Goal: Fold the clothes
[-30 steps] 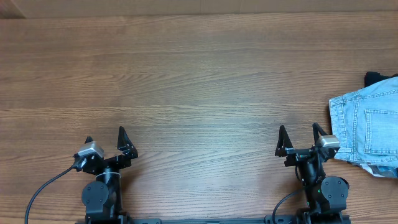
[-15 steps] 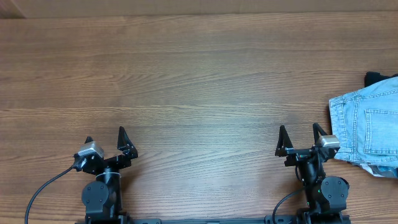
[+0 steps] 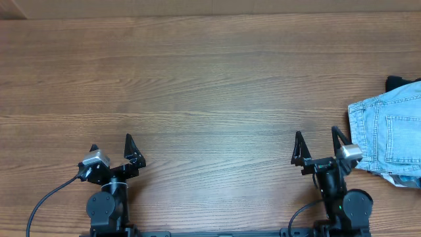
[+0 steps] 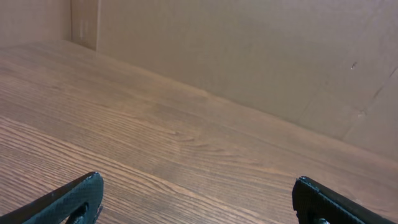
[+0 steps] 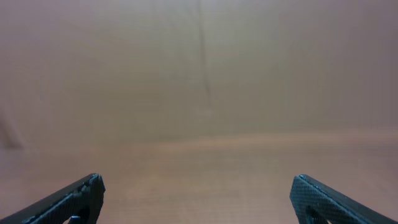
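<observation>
Denim shorts: a light-blue pile at the right edge of the overhead view, partly cut off by the frame, so I cannot tell how many pieces are in it. A stitched pocket faces up, a dark scrap of cloth shows at the far side of the shorts, and a bit of white shows at their near edge. The right gripper sits just beside the shorts' near left corner, jaws apart and holding nothing. Its wrist view shows only blurred wood and wall, no denim. The left gripper is well apart from the shorts, across the wooden table, also spread and empty, with its cable trailing off on the side away from the shorts. My judgement is that folding has not begun and the step in hand is the first reach. The next move calls for the right arm to turn toward the shorts, pinch a single layer at the waistband or hem, and drag one garment away from the pile onto bare wood where both arms can reach it and spread it flat.
</observation>
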Motion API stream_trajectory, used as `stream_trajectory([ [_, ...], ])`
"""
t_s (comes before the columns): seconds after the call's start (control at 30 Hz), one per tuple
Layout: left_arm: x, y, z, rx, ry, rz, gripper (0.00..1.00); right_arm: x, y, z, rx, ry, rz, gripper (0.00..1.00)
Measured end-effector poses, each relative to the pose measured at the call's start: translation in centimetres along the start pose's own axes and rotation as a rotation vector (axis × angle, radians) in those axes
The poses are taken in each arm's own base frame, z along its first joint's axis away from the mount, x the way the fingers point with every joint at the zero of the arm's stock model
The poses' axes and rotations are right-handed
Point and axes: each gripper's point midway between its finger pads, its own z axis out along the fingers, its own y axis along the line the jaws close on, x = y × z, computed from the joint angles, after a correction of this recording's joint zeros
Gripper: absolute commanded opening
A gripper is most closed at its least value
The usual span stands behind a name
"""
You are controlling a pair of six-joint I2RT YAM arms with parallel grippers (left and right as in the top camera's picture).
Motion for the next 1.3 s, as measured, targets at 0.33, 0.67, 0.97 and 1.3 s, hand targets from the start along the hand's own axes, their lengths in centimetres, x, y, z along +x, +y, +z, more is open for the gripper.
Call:
stream_trajectory([
  [0.33,0.0,0.0,0.0,0.000,0.000,0.000,1.00,-3.4,1.9,-0.3,-0.098,-0.137,-0.025,1.00],
  [0.67,0.0,-0.1,0.0,0.003,0.001,0.000,1.00,-7.7,-4.3,0.2,0.331,0.031,-0.025,1.00],
  [0.97,0.1,0.0,0.0,0.003,0.003,0.000,1.00,-9.7,-5.9,3.7,0.436,0.140,-0.042,1.00],
  [1.3,0.1,0.0,0.0,0.003,0.003,0.000,1.00,-11.1,-6.1,3.7,0.452,0.090,-0.043,1.00],
])
